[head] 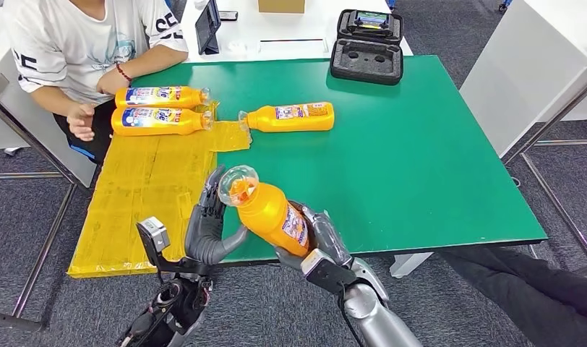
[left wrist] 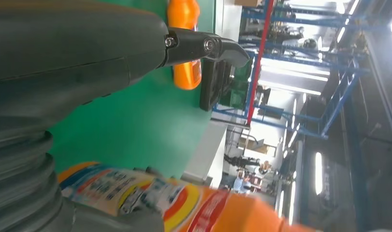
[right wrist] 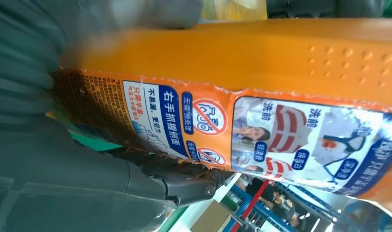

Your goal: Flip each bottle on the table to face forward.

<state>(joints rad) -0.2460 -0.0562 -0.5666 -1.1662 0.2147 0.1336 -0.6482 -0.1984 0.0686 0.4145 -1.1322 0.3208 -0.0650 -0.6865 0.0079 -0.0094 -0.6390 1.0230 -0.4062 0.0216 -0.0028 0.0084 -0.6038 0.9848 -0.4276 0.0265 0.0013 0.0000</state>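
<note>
Head view: right hand [head: 321, 242] is gripping an orange bottle [head: 269, 213], tilted above the table's [head: 421, 159] near edge. Left hand [head: 212, 220], fingers spread, is hovering just beside its cap. Three bottles [head: 160, 108] are lying farther back.

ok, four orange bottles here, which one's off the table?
The bottle gripped in the right hand, cap tilted up toward the left hand. The other three lie flat on their sides.

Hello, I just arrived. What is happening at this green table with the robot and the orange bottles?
The right robot hand grips an orange plastic bottle with a clear cap, lifted over the near edge of the green table. The left robot hand is beside its cap end, fingers apart. Three more orange bottles lie flat: two by a seated person, one further right.
</note>
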